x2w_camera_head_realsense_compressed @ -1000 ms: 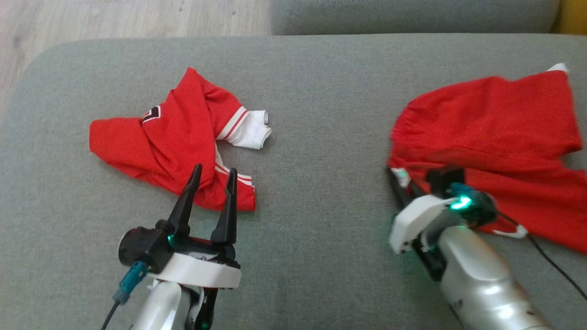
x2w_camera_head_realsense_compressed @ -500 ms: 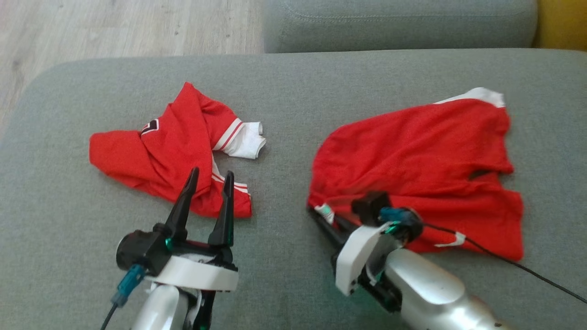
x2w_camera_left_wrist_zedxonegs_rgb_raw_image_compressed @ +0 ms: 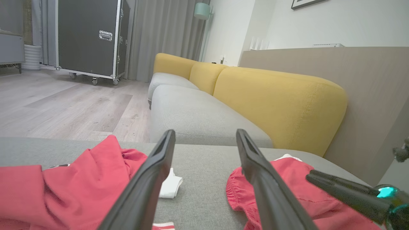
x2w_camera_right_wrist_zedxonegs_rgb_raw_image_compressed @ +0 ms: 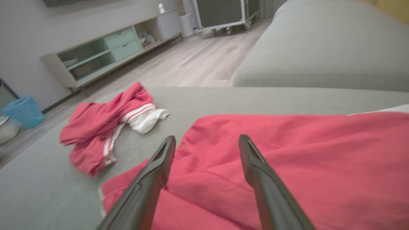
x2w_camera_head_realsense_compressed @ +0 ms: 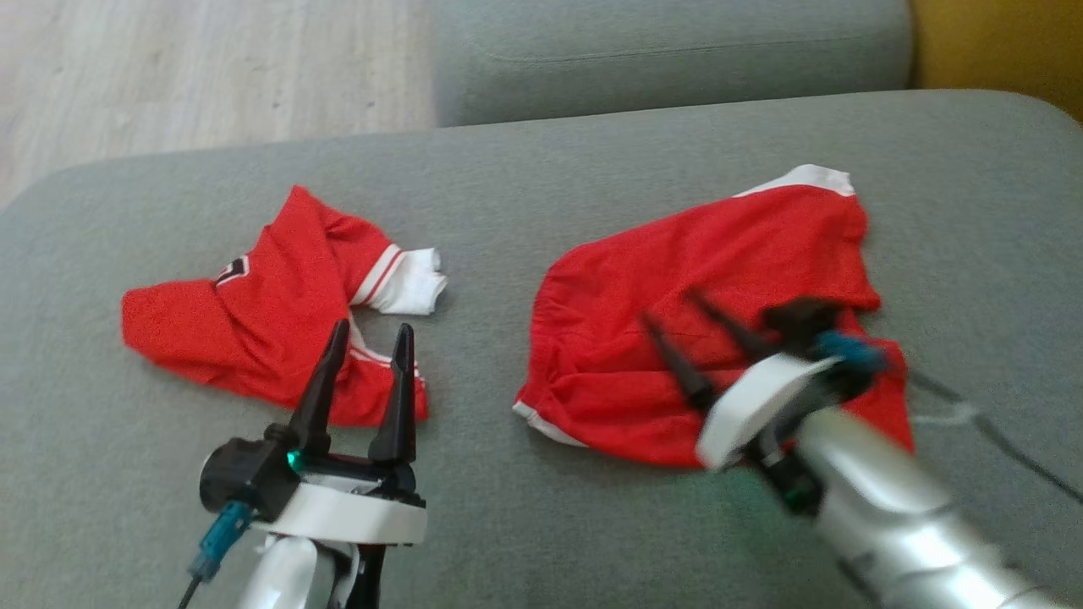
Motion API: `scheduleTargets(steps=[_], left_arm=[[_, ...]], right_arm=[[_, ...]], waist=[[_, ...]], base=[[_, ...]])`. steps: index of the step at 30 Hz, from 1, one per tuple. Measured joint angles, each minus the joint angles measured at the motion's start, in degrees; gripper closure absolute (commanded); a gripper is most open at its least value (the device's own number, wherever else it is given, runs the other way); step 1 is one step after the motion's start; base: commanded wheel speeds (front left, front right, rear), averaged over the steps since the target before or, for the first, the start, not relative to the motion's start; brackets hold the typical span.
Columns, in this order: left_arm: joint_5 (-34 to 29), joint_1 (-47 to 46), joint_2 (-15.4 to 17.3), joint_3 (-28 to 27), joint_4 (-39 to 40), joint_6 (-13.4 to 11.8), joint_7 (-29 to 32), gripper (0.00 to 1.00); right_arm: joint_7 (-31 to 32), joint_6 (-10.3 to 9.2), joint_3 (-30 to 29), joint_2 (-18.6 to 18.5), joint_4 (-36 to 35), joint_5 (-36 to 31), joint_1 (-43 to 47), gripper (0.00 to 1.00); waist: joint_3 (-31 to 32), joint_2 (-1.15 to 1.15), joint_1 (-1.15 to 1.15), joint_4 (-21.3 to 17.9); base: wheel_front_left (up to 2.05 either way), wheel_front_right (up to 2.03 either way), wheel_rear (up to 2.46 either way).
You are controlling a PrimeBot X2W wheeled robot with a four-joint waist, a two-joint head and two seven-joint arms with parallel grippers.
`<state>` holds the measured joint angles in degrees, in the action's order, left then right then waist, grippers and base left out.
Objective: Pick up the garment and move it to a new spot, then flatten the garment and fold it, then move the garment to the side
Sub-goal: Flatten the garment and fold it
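Two crumpled red pieces on the woven grey sofa [x2w_camera_head_realsense_compressed: 541, 169]: shirt [x2w_camera_head_realsense_compressed: 271, 338] at nine o'clock, garment [x2w_camera_head_realsense_compressed: 719, 254] at three. Left gripper [x2w_camera_head_realsense_compressed: 372, 326] and right gripper [x2w_camera_head_realsense_compressed: 670, 308] both gape wide, empty.

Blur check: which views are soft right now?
Head view: right gripper and its forearm smeared, left gripper crisp. Left wrist view: sharp, even light, no glare. Right wrist view: soft overall, red shorts lack weave detail.
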<state>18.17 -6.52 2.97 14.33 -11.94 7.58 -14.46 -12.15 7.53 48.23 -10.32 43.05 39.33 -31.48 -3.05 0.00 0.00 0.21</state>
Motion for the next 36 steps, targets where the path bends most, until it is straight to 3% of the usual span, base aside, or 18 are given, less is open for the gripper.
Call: scheduleTargets(steps=[5,6,8,11,16,20,28,32,36], left_arm=[[0.00,0.26,-0.01,-0.99,1.16,0.00,0.00,0.00],[0.00,0.57,-0.01,-1.14,1.34,0.00,0.00,0.00],[0.00,0.99,-0.02,-1.18,1.41,0.00,0.00,0.00],[0.00,1.08,-0.02,-1.19,1.59,0.00,0.00,0.00],[0.00,0.96,-0.05,-0.58,1.67,0.00,0.00,0.00],[0.00,0.63,-0.07,0.30,1.57,0.00,0.00,0.00],[0.00,-0.94,-0.09,1.10,1.07,0.00,0.00,0.00],[0.00,-1.86,-0.07,2.18,0.77,0.00,0.00,0.00],[0.26,-2.86,-0.08,3.12,0.25,0.00,0.00,0.00]], right_arm=[[-1.35,0.00,-11.00,-4.03,-1.26,-2.54,0.30,0.00],[-1.69,0.00,-16.47,-4.81,-1.92,-5.10,1.04,0.00],[-2.05,0.00,-21.89,-4.85,-3.28,-7.86,2.72,0.00],[-2.07,0.00,-29.77,-3.69,-5.88,-13.55,7.03,0.00],[-2.07,0.00,-38.89,1.72,-11.40,-21.62,14.06,0.00],[-1.96,0.00,-42.67,4.37,-16.26,-26.05,15.06,0.00],[2.19,0.00,-45.91,5.71,-21.56,-32.37,14.99,0.00],[8.71,0.00,-45.73,6.03,-20.41,-35.34,12.20,0.00],[16.42,0.00,-44.28,5.69,-14.47,-36.27,6.14,0.00]], waist=[[0.63,0.00,0.00,-2.46],[0.79,0.00,0.00,-3.48],[0.83,0.00,0.00,-4.42],[0.58,0.00,0.00,-5.55],[-0.98,0.00,0.01,-6.06],[-2.18,0.00,0.01,-5.43],[-4.03,0.00,0.01,-2.67],[-5.14,0.00,0.01,-0.56],[-6.16,0.00,0.00,2.03]], base=[[0.00,0.00,0.00],[0.00,0.00,0.00],[0.00,0.00,0.00],[0.00,0.00,0.00],[0.00,0.00,0.00],[0.00,0.00,0.00],[0.00,0.00,0.00],[0.00,0.00,0.00],[0.00,0.00,0.00]])
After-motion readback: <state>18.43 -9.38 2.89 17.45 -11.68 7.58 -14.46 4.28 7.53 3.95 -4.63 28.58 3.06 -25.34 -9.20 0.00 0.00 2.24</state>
